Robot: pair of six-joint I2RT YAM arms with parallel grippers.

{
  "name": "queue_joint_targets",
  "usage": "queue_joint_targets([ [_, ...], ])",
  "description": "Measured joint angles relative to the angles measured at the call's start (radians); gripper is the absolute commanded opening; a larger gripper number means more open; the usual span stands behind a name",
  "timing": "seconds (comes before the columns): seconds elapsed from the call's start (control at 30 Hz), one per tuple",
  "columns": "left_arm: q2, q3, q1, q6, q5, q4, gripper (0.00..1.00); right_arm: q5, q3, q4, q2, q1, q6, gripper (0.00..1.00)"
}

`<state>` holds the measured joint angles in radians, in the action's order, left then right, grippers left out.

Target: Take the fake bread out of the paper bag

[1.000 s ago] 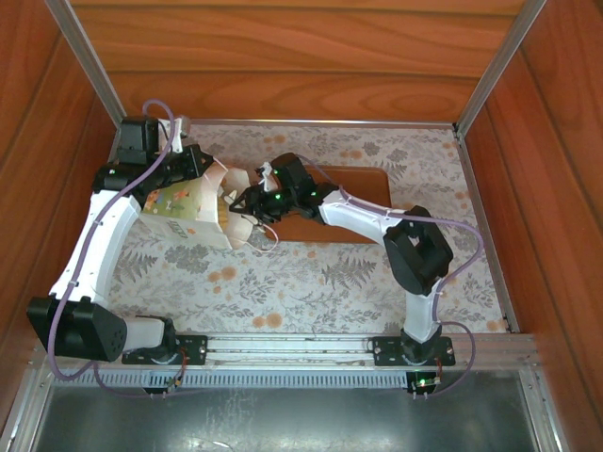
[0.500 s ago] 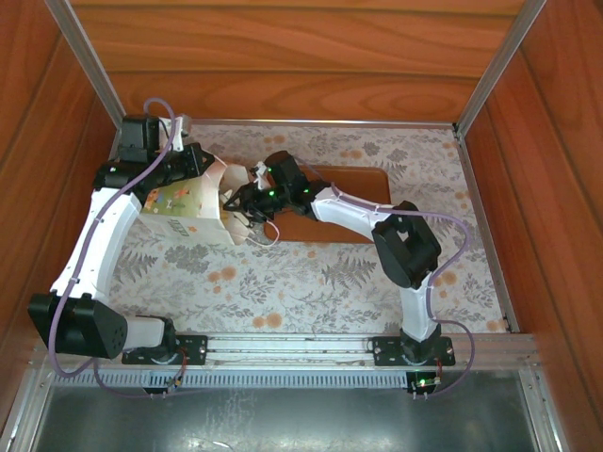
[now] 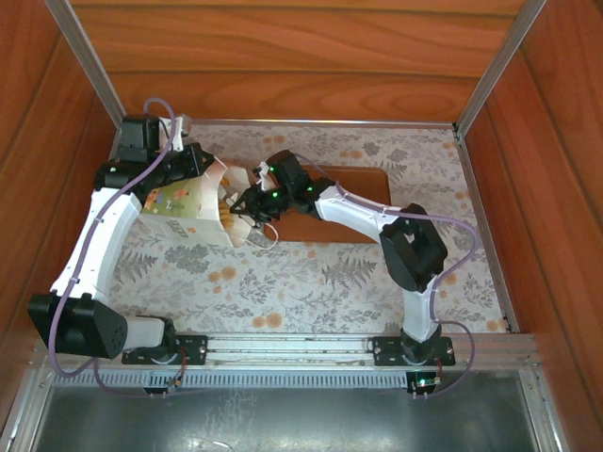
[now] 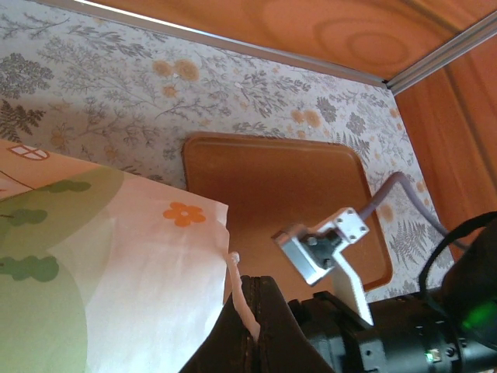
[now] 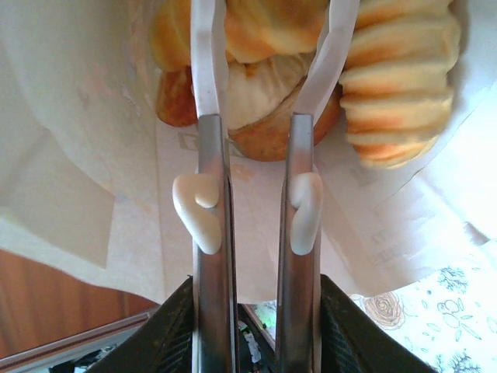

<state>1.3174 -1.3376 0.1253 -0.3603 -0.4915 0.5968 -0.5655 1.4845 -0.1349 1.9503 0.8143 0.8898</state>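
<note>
1. paper bag [image 3: 184, 209]: left centre of the top view, mouth facing right toward the tray [image 3: 350, 193].
2. left gripper [image 4: 250, 294]: left wrist view shows it clamped on the bag's rim.
3. right gripper [image 5: 264, 47]: right wrist view shows it inside the bag, jaws narrowly apart astride the fake bread [image 5: 260, 105]; cannot tell if it grips.

A robot test cell, lab-like: a wood-panelled booth [image 3: 283, 47] framed with aluminium rails [image 3: 87, 58], a floral-cloth tabletop [image 3: 283, 292], and two cabled arms [image 3: 94, 235] bolted to a metal base bar [image 3: 301, 350].
</note>
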Motion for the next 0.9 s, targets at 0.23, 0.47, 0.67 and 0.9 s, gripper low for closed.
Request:
queue_joint_targets([
  [0.23,0.0,0.0,0.0,0.0,0.0,0.0,0.0,0.021,0.003,-0.07,-0.033,-0.005,-0.089,0.23],
  [0.47,0.0,0.0,0.0,0.0,0.0,0.0,0.0,0.034,0.011,-0.179,-0.048,-0.011,-0.192,0.23],
  [0.67,0.0,0.0,0.0,0.0,0.0,0.0,0.0,0.041,0.011,-0.247,-0.106,-0.018,-0.261,0.23],
  [0.9,0.0,0.0,0.0,0.0,0.0,0.0,0.0,0.056,0.003,-0.313,-0.178,-0.024,-0.337,0.22],
])
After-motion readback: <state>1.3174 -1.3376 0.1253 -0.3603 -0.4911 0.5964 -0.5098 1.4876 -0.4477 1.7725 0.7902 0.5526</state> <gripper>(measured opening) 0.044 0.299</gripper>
